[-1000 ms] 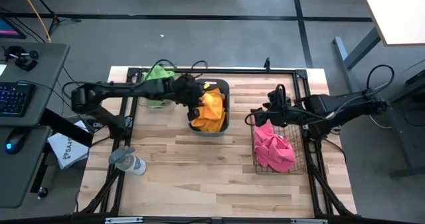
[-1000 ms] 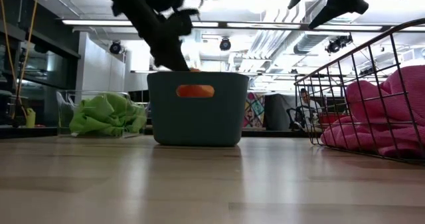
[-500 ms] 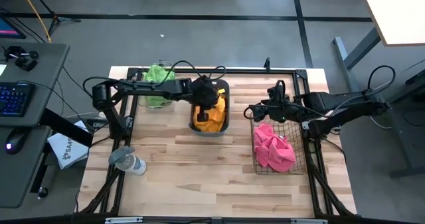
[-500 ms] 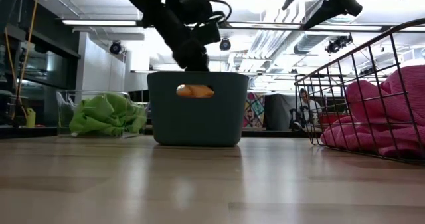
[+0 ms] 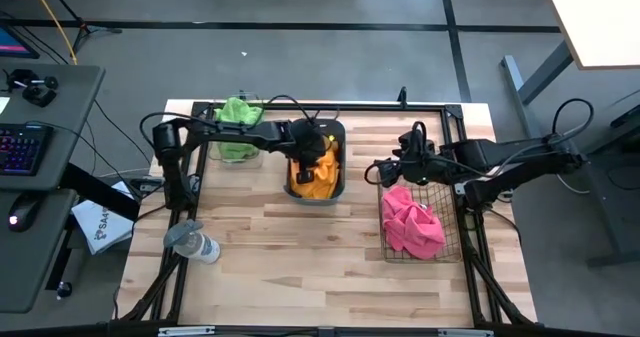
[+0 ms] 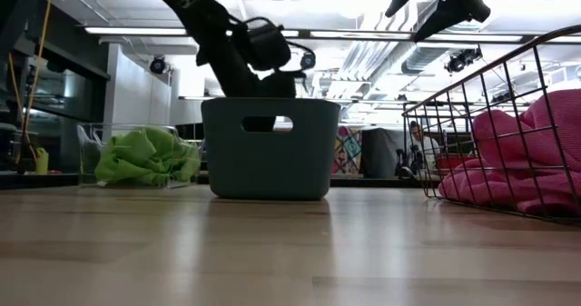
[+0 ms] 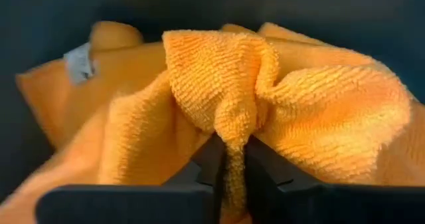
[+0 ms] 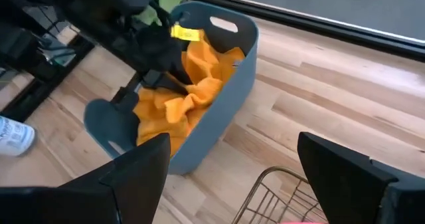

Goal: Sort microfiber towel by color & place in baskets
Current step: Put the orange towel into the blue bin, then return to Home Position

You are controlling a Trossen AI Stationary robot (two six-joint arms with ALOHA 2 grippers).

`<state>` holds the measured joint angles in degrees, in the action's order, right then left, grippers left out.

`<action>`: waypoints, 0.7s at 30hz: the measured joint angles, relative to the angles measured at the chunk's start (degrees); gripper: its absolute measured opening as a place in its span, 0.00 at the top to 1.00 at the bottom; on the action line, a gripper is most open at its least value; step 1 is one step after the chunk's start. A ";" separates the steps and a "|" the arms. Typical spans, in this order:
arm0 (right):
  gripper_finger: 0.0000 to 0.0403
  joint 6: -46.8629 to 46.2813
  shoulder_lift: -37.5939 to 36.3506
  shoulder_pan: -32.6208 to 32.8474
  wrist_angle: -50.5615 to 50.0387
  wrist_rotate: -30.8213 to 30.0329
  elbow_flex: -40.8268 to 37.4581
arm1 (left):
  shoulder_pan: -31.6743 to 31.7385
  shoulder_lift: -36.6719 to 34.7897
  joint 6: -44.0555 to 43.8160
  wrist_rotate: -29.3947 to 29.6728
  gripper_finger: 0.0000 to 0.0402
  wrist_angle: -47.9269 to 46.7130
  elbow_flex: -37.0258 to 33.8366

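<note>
Pinching orange towel [image 7: 226, 111] | left claw [image 5: 309, 158] inside teal tub [image 5: 338, 129] | right claw [image 5: 388, 170] apparently released

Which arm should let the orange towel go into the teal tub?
Left. The left gripper is down inside the teal tub, pinching the orange towel; the right gripper hovers open at the wire basket.

Three baskets in a row on my table, each holding one towel color.

I see the clear plastic bin [image 5: 238, 147] at the far left with green towels [image 5: 237, 112] bunched inside. The teal-blue tub [image 5: 339, 167] sits just beside it, upright, handle cutout [image 6: 270, 123] facing the low camera; orange towels [image 5: 318, 173] are heaped inside. The wire-mesh basket [image 5: 449, 239] stands well apart on the right, holding crumpled pink towels [image 5: 410, 224].
</note>
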<state>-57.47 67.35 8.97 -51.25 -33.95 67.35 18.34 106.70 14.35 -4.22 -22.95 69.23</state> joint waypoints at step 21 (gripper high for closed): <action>0.19 4.91 0.54 -1.89 -0.36 -0.07 0.02 | -1.50 -9.37 -6.96 -2.65 0.48 -23.24 18.86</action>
<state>-52.56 67.89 7.08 -51.60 -34.01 67.37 16.84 97.33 7.39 -6.86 -46.19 88.09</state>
